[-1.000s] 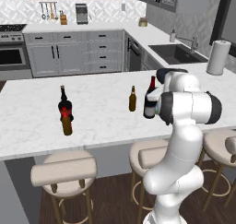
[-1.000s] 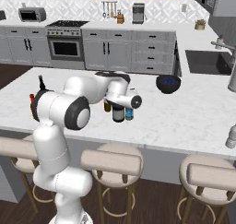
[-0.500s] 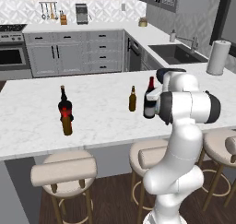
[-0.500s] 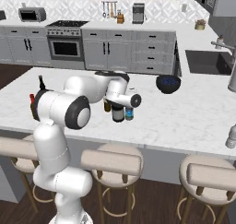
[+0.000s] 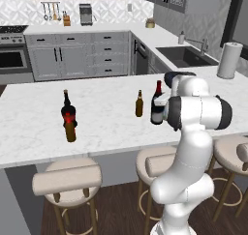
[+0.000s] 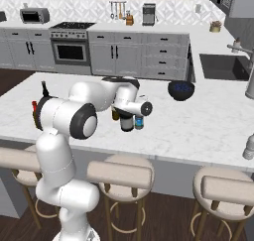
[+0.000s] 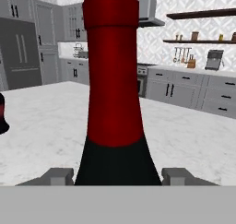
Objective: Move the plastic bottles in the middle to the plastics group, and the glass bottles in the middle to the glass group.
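Observation:
The tall black wine bottle (image 5: 157, 106) with red foil top stands on the island counter (image 5: 106, 127). My gripper (image 7: 117, 174) is at its neck, and both fingertips (image 7: 57, 176) press the dark glass just below the red foil (image 7: 113, 71). The slim olive-brown beer bottle (image 5: 139, 104) stands just left of it. From the right base view, the small bluish plastic bottle (image 6: 139, 122) stands beside the hand, and the wine bottle's base (image 6: 127, 125) shows under it. Far left on the counter are the dark red-labelled bottle (image 5: 68, 114) and the stubby amber bottle (image 5: 70, 131).
A dark bowl (image 6: 180, 90) sits on the counter toward the sink (image 5: 186, 56). A paper towel roll (image 5: 228, 60) stands at the far right. Padded stools (image 5: 68, 178) line the counter's near edge. Bare marble lies between the two bottle clusters.
The fingers have closed in from wide open onto the wine bottle's neck. The arm and all the bottles have stayed in place.

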Available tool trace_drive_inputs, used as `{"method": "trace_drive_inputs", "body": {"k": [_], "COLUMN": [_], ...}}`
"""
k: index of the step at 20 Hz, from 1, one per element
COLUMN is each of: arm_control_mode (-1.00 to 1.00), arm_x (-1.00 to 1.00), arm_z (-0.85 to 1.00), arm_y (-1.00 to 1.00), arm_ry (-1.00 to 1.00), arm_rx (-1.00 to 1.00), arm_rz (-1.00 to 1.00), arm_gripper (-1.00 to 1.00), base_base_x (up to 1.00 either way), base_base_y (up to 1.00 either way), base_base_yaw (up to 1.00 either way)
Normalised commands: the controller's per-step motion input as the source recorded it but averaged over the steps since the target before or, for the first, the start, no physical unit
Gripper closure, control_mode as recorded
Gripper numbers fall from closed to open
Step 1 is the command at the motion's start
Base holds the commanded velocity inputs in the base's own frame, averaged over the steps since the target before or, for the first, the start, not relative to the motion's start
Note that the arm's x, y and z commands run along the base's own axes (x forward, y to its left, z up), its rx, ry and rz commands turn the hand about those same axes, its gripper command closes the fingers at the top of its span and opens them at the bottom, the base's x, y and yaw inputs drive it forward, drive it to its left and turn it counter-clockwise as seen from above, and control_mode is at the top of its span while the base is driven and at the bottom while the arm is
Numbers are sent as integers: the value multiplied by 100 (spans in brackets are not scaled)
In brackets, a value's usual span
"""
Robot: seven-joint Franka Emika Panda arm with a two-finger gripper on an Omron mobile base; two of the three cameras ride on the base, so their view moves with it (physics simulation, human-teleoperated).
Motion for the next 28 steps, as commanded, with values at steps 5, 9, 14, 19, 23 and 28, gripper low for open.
{"method": "trace_drive_inputs", "body": {"k": [5,9,14,19,23,28], "arm_control_mode": [-100,-100,-100,-100,-100,-100], "arm_x": [-36,-52,-49,-46,-23,3], "arm_z": [17,30,21,9,1,11], "arm_y": [4,30,54,70,95,97], "arm_ry": [-1,0,3,1,0,0], "arm_rx": [12,16,1,0,0,0], "arm_rz": [0,0,0,3,10,9], "arm_gripper": [100,100,100,100,100,100], "base_base_x": [0,0,0,0,0,0], "base_base_y": [0,0,0,0,0,0], "base_base_yaw": [0,0,0,0,0,0]}}
